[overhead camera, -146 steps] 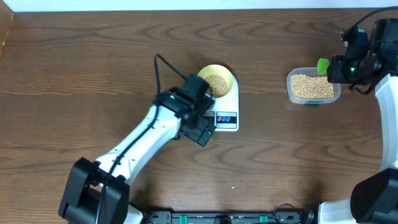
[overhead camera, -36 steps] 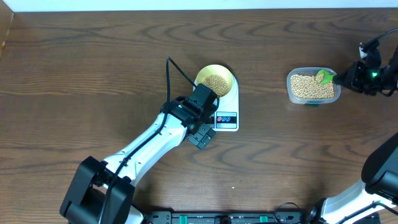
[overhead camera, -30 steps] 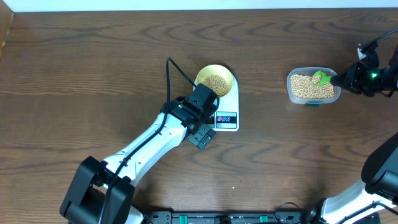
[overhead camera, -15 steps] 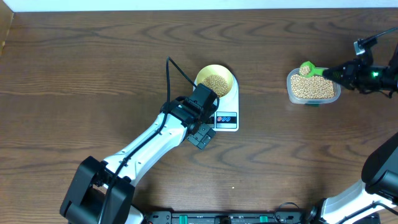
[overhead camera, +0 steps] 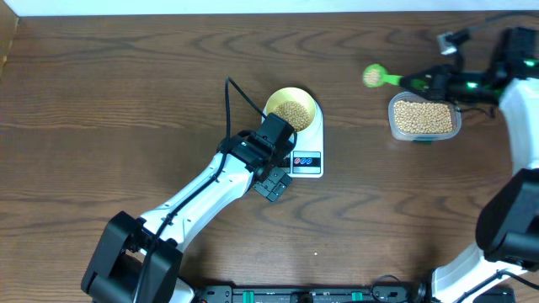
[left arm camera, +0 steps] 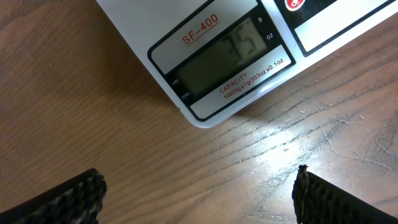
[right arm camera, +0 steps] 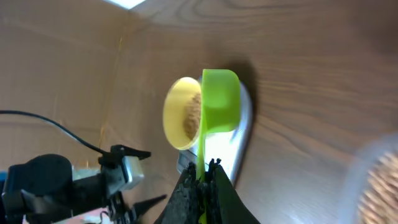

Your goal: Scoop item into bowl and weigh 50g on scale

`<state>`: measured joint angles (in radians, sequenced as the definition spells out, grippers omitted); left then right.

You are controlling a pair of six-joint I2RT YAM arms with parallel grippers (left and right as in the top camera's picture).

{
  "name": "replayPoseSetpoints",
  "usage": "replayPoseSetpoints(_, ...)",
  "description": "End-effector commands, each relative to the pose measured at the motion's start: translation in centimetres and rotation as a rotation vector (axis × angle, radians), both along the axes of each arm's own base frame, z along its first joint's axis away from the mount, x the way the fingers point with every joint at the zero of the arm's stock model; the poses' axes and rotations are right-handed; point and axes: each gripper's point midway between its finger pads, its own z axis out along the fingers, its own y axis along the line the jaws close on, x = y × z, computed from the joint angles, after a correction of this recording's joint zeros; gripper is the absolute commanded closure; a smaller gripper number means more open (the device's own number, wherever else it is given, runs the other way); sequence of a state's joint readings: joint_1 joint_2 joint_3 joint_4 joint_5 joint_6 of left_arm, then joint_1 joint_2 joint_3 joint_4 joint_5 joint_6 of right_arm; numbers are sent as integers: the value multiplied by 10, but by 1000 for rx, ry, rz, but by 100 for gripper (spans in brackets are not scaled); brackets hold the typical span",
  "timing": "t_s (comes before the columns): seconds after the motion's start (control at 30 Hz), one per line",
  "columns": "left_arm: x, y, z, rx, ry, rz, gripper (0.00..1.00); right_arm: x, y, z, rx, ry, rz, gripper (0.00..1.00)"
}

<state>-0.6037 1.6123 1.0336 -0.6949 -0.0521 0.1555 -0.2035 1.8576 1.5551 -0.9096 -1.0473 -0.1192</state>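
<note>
Right hand hides scoop handle's end.

Left wrist: scale cut by top and right edges; display digits faint, not surely readable. Bottom corners clip left gripper fingertips. Right wrist: green scoop contents hidden; clear tub blurred, cut by right edge. Overhead: left arm covers scale's left side.

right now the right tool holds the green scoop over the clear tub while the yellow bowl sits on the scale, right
Not quite. The right tool holds the green scoop, but not over the clear tub: the overhead view shows it over the bare table, beside the tub on the side toward the scale. The yellow bowl does sit on the scale.
</note>
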Motion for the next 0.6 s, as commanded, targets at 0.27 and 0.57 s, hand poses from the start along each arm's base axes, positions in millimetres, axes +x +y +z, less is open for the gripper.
replayPoseSetpoints(0.27,1,4,2,9,-10,2,2,-11,97,19,-21,-106,212,99)
replayPoseSetpoints(0.57,1,4,2,9,-10,2,2,-13,135,13,-124,-240,317,99)
